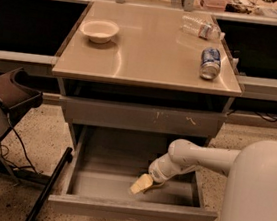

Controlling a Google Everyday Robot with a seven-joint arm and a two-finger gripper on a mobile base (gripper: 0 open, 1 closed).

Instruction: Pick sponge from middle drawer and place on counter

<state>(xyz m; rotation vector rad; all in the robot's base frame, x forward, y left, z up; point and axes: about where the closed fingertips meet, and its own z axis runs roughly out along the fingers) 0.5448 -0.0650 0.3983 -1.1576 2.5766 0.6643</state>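
Note:
The middle drawer (pixel 131 210) is pulled open below the cabinet, showing its plain front panel and grey floor. My gripper (pixel 141 184) is inside it, low over the floor at the middle right, on the end of my white arm (pixel 193 157), which reaches in from the right. Its pale yellow tip points down to the left. I cannot make out the sponge; it may be hidden at the gripper's tip. The tan counter (pixel 145 53) tops the cabinet.
On the counter stand a white bowl (pixel 99 30) at the back left, a soda can (pixel 210 63) at the right and a plastic bottle (pixel 201 27) lying at the back right. A scratched drawer front (pixel 142 117) is shut above. A dark chair (pixel 12 94) stands at the left.

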